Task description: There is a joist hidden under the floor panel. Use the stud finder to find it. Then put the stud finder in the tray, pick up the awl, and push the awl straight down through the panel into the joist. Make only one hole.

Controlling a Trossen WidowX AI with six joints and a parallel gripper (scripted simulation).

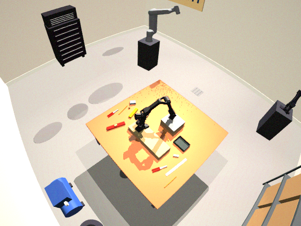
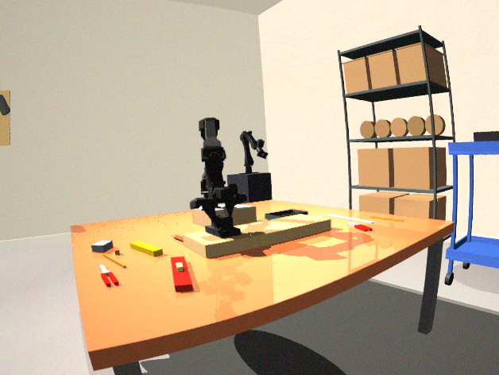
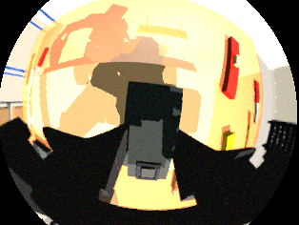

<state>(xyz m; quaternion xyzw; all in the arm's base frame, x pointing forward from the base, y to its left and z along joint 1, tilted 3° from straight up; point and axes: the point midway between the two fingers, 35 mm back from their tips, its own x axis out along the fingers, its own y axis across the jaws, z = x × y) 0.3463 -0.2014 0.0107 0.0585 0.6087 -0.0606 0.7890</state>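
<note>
The pale floor panel (image 1: pixel 157 148) (image 2: pixel 298 228) (image 3: pixel 200 107) lies on the table. My gripper (image 1: pixel 142 125) (image 2: pixel 221 221) (image 3: pixel 150 125) is shut on the dark stud finder (image 2: pixel 222 230) (image 3: pixel 153 102), low at the panel's end nearer the red level. The stud finder appears to rest flat on the panel top. No lit indicator can be made out on it. The dark tray (image 1: pixel 181 143) (image 2: pixel 278 216) is empty, beyond the panel's far side. A thin brown object (image 2: pixel 177 237), perhaps the awl, lies partly hidden beside the panel. The joist is hidden.
The arm stands on a white-topped block (image 1: pixel 173 123). A red level (image 1: pixel 115 125) (image 2: pixel 181 274) (image 3: pixel 230 67) and a yellow bar (image 1: pixel 133 113) (image 2: pixel 145 248) lie near the gripper's end of the panel. A white strip (image 1: pixel 176 167) and red-handled tool (image 1: pixel 159 169) lie past the other end.
</note>
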